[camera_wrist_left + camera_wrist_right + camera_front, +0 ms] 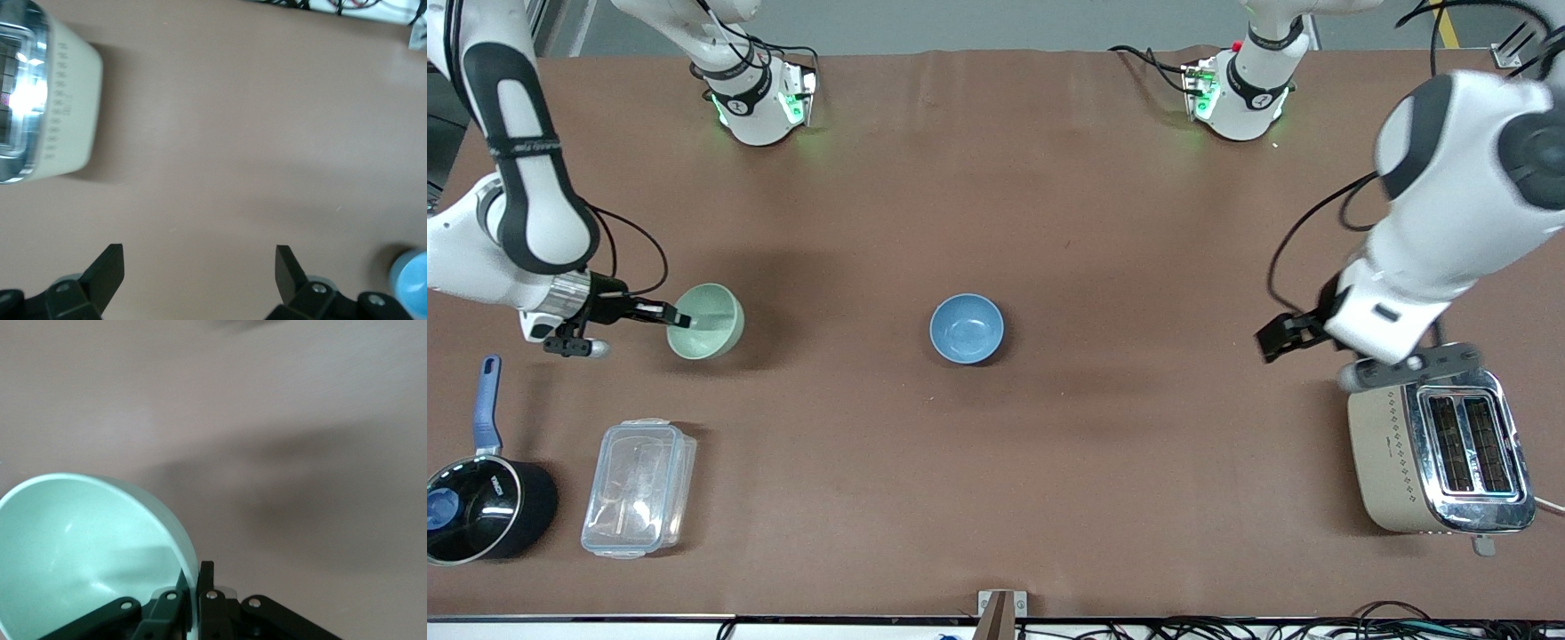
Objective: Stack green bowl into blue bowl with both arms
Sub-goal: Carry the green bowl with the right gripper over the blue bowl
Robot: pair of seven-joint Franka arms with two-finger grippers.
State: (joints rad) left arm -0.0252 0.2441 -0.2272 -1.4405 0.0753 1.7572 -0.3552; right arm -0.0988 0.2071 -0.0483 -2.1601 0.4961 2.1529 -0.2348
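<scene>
The green bowl [707,321] is tilted near the right arm's end of the table. My right gripper [676,318] is shut on its rim, one finger inside and one outside; the right wrist view shows the bowl [87,547] clamped between the fingers. The blue bowl [967,329] sits upright in the middle of the table; its edge shows in the left wrist view [410,283]. My left gripper [1272,342] is open and empty over bare table beside the toaster; in the left wrist view [200,270] the jaws stand wide apart.
A beige and chrome toaster [1440,453] stands at the left arm's end, nearer the front camera. A black saucepan with a blue handle [476,498] and a clear lidded box [639,487] stand at the right arm's end, nearer the front camera than the green bowl.
</scene>
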